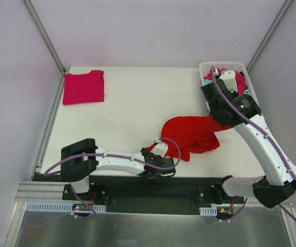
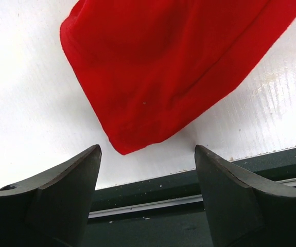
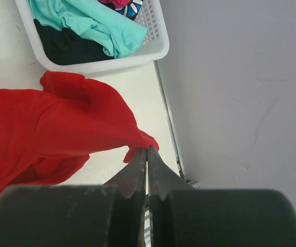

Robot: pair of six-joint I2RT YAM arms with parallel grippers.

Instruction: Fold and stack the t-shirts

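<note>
Red t-shirt (image 1: 191,135), soft, light & limp, lies bunched on the counter's (image 1: 132,113) near-right part. R fingers (image 3: 146,157) are shut, pinching its edge; L fingers (image 1: 150,153) stand wide apart, empty, a shirt corner just ahead. We judge hems & corners the best holds. White basket (image 3: 158,49), far-right corner, holds a teal shirt (image 3: 96,23), a dark shirt (image 3: 65,49), others. Folded pink shirt (image 1: 84,86): far left.
</note>
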